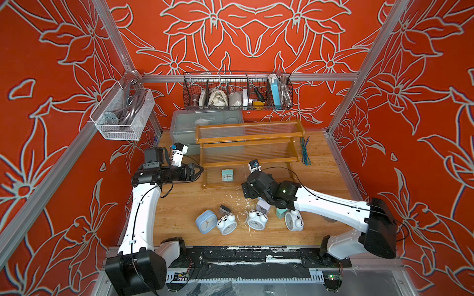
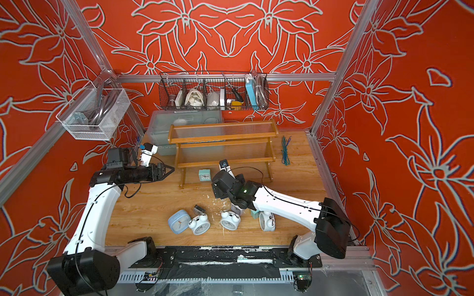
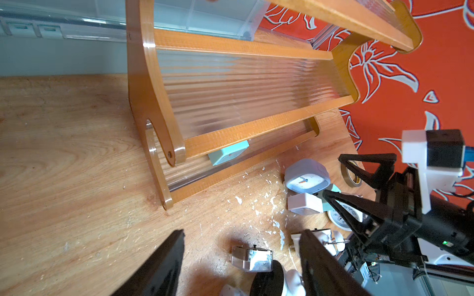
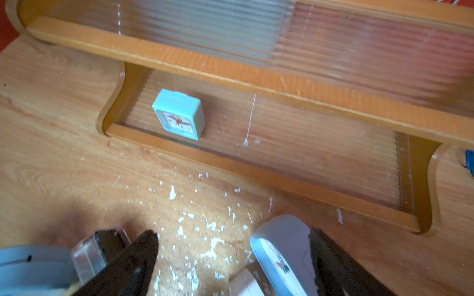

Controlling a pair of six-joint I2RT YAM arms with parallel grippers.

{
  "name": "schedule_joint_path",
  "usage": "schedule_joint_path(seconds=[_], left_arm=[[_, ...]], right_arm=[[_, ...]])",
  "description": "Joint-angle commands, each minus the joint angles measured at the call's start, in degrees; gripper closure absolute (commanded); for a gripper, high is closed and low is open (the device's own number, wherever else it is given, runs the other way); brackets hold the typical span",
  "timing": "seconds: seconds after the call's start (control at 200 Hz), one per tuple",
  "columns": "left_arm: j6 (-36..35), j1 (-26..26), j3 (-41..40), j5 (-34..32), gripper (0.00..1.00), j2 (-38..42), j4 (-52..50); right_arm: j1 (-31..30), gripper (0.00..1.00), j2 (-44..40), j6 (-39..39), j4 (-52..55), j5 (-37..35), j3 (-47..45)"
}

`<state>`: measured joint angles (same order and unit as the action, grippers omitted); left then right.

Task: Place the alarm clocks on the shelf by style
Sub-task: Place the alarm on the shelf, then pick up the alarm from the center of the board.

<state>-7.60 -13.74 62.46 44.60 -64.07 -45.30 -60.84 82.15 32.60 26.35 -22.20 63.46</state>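
**A:** Since the shelf (image 1: 250,139) is the biggest piece, where does it stand?

**B:** At the back of the wooden table (image 1: 179,205), its stepped tiers facing the arms.

**A:** And the grippers?

**B:** The left gripper (image 1: 198,171) hangs beside the shelf's left end, jaws parted, holding nothing. The right gripper (image 4: 232,232) is low over the table in front of the shelf, jaws spread wide (nothing grasped). A light-blue clock (image 4: 279,253) lies between its fingers, just beside one of them.

**A:** The other big clocks?

**B:** Three twin-bell clocks (image 1: 227,225) (image 1: 257,221) (image 1: 293,221) lie on the table near the front. A second light-blue clock (image 1: 206,221) is at the left end of that row.

**A:** The cubes?

**B:** A teal cube (image 1: 227,175) stands on the lowest tier, toward its left. A dark cube (image 1: 225,209), a lilac cube (image 1: 263,206) and a second teal cube (image 1: 280,212) sit on the table among the bigger clocks.
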Motion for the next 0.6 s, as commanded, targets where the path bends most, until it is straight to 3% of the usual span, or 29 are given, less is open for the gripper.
schedule_joint_path(seconds=[0.0,0.12,0.24,0.46,0.595], left_arm=[[-0.9,1.1,-0.4,1.2,0.28,0.5,0.4],[-1.3,2.7,-0.6,1.1,0.28,0.2,0.4],[-1.9,4.5,-0.7,0.6,0.28,-0.3,0.4],[-2.3,5.7,-1.0,0.2,0.28,-1.0,0.3],[-2.3,6.1,-0.9,0.4,0.28,-1.1,0.1]], right_arm=[[1.0,0.06,-2.0,0.5,13.0,4.3,1.1],[2.9,0.09,-2.0,3.4,21.6,7.9,3.5],[3.5,0.16,-2.0,3.6,22.9,13.1,3.6],[6.7,0.35,-1.8,-6.6,19.4,23.2,0.2],[10.8,0.39,-0.6,-13.4,18.4,30.1,-1.7]])
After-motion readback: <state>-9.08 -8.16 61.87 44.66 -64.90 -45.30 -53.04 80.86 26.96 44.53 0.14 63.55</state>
